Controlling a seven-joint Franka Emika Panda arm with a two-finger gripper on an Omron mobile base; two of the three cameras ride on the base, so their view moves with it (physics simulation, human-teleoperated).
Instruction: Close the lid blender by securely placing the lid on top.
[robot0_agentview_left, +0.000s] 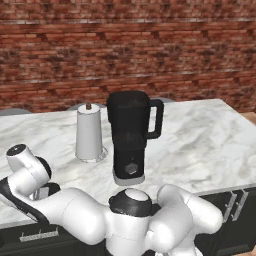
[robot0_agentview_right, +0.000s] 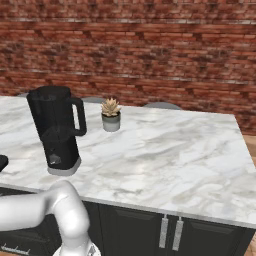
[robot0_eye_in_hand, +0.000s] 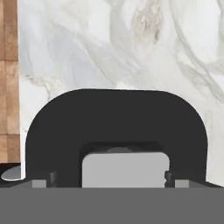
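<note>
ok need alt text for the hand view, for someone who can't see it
Close-up of the lid, a black rounded-square cap with a light grey square centre, lying on the white marble counter directly in front of the gripper. A strip of wooden floor runs along the left edge.

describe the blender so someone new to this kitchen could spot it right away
On the marble counter before the brick wall, look near the front edge, next to the white-grey cylinder. The blender is the tall, black one, with a light grey base, a side handle and a front knob.
</note>
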